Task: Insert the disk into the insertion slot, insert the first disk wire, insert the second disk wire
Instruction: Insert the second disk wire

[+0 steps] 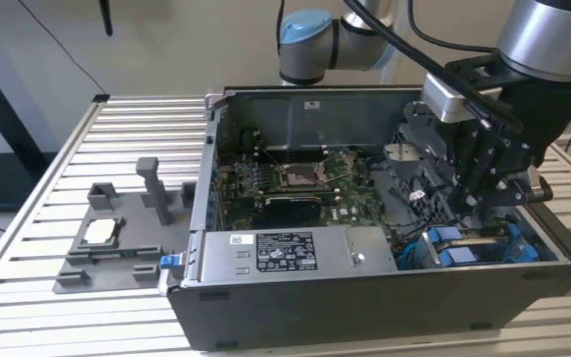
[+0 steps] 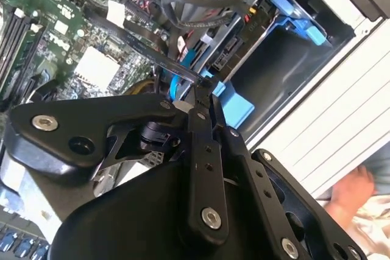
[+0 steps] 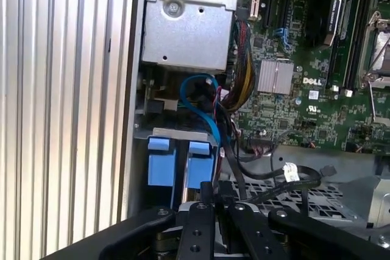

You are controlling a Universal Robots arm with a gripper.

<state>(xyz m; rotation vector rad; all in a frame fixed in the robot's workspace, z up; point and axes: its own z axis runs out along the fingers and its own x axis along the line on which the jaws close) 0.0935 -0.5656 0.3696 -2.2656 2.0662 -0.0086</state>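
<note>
- Exterior view: an open computer case [image 1: 365, 297] lies on a slatted metal bench [image 1: 137, 134], its motherboard [image 1: 296, 186] facing up.
- The robot arm [image 1: 543, 44] reaches down into the case at the end toward the exterior view's right, and the pincer [image 1: 479, 195] hangs just above the drive cage [image 1: 549, 249] in the case's near corner on that side.
- The disk [image 1: 464, 245], known by its bright blue carrier tabs, sits inside the drive cage, directly below the pincer.
- A long silver box [image 1: 285, 253] with a label lies along the case's near wall, beside the cage.
- On the bench toward the exterior view's left stands a grey tray [image 1: 117, 245] holding a small square chip [image 1: 102, 232], well apart from the case.
- Second wrist view: the pincer's black fingers [image 2: 201, 150] are drawn close together, tips meeting at a dark cable end [image 2: 204, 83] just over a blue tab of the disk [image 2: 234, 105]; I cannot tell for sure whether the cable is pinched between them.
- Black and grey cables [image 2: 195, 4] loop above the cage's open bay [image 2: 274, 71].
- A person's hand [image 2: 353, 193] shows beyond the case, at the bench's edge.
- First wrist view: two blue tabs of the disk [image 3: 161, 165] stand side by side next to the case wall, with a blue cable [image 3: 204, 108] curving over them and the pincer [image 3: 216, 202] right beside them.
</note>
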